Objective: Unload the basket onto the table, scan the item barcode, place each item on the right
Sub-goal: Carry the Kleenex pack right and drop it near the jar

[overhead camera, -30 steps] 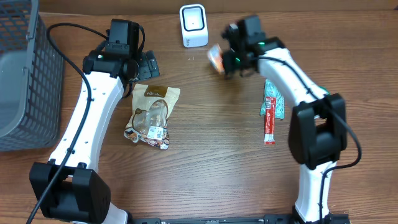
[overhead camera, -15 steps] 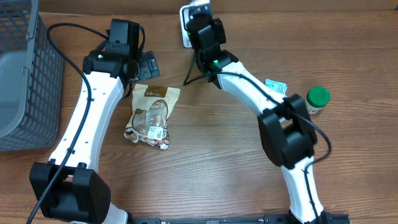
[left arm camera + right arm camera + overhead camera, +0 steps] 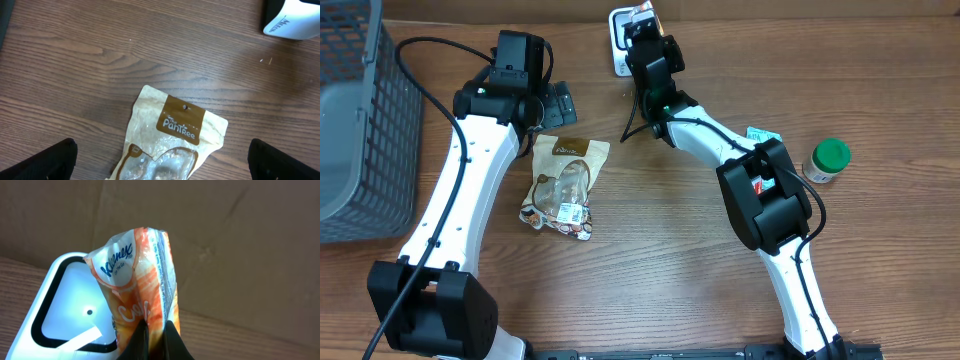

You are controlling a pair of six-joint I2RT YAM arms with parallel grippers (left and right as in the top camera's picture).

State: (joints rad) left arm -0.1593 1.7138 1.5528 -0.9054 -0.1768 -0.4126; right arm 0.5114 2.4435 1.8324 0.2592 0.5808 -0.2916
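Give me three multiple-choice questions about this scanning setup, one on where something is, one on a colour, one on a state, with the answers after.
1. Where is the Kleenex pack?
A. In the grey basket.
B. Held up in front of the white scanner.
C. Inside a drawer.

2. What colour is the cap of the small bottle?
A. Red.
B. Blue.
C. Green.

3. How is the left pincer?
A. Open, holding nothing.
B. Shut on the pack.
C. Shut on the bottle.

Answers: B, the right pincer grips the pack before the scanner; C, the overhead view shows a green cap; A, its fingers stand wide apart, gripping nothing.
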